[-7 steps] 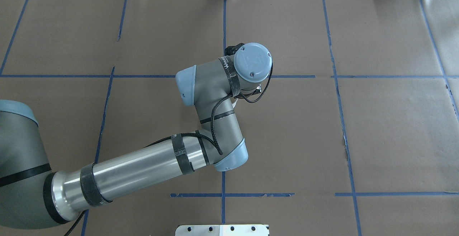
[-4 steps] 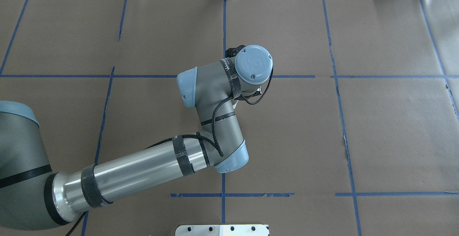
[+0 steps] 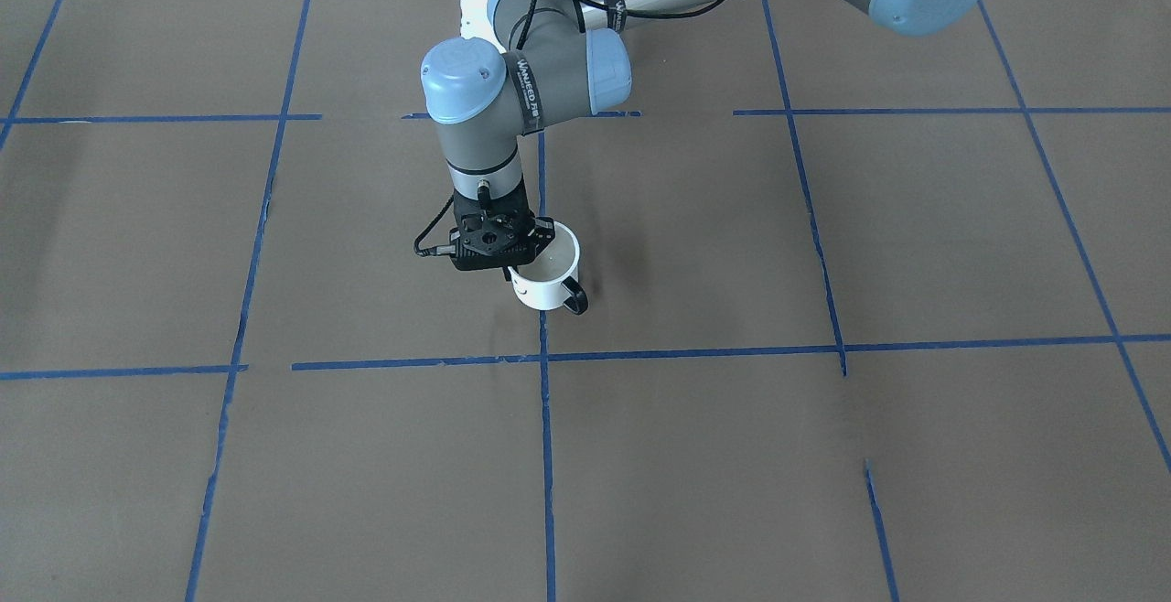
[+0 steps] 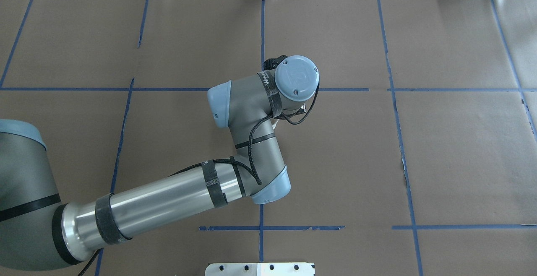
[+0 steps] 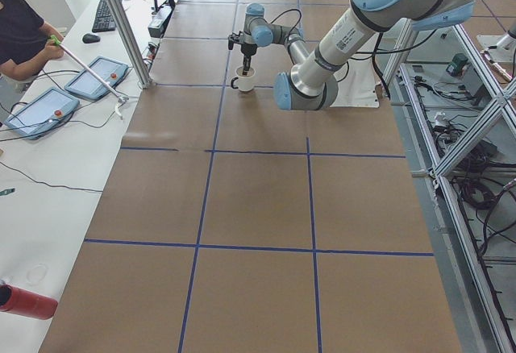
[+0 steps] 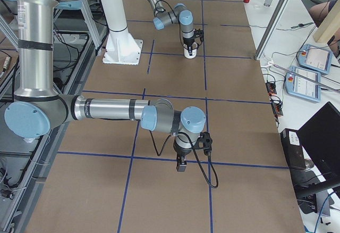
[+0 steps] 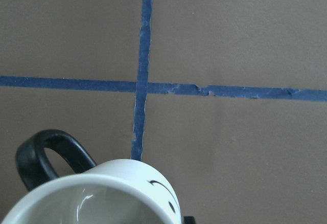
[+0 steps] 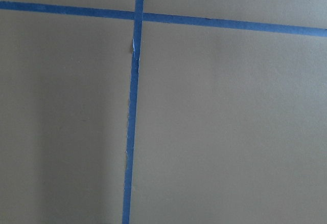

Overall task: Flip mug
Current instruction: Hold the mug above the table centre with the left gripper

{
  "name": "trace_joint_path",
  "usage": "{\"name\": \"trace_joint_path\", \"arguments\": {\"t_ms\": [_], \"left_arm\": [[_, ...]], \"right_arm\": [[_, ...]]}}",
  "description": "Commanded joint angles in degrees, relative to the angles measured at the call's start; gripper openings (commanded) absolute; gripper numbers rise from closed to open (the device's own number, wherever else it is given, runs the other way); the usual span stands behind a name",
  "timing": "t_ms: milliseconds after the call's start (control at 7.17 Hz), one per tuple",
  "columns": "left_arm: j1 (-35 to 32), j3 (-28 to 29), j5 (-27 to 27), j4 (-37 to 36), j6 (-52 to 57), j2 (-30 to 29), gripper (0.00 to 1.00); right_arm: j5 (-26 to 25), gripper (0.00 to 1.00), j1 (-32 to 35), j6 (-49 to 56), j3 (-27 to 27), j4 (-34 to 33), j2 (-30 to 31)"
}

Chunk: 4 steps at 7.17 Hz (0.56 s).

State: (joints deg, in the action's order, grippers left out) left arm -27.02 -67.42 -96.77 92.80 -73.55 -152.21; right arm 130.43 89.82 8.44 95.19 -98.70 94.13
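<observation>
The white mug point(image 3: 547, 280) stands mouth up near the table's middle, its black loop handle point(image 3: 574, 296) towards the operators' side. My left gripper point(image 3: 514, 265) points straight down and is shut on the mug's rim on the side away from the handle. The left wrist view shows the rim, white inside point(image 7: 97, 201), handle and part of the black smiley face point(image 7: 166, 193) close below the camera. In the overhead view the wrist hides nearly all of the mug. I cannot tell if the mug touches the table. My right gripper point(image 6: 181, 165) hangs low over the table far off, and I cannot tell its state.
Brown paper with blue tape lines point(image 3: 695, 352) covers the table. The white base plate point(image 4: 260, 269) lies at the robot's edge. An operator point(image 5: 20, 35) and tablets point(image 5: 97, 77) are at a side bench, with a red bottle point(image 5: 24, 301) near it.
The left wrist has shifted slightly towards the robot's side of the table. Nothing else has visibly moved.
</observation>
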Motion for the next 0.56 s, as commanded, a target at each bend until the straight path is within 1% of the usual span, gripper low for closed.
{"name": "trace_joint_path", "arguments": {"t_ms": [0,140,419], "left_arm": [[0.0,0.1,0.0,0.0,0.6,0.1,0.61],[0.0,0.1,0.1,-0.1,0.7,0.2,1.0],[-0.3,-0.5,0.1,-1.4,2.0,0.2,1.0]], "right_arm": [[0.0,1.0,0.0,0.0,0.0,0.0,0.0],[0.0,1.0,0.0,0.0,0.0,0.0,0.0],[0.0,1.0,0.0,0.0,0.0,0.0,0.0]]}}
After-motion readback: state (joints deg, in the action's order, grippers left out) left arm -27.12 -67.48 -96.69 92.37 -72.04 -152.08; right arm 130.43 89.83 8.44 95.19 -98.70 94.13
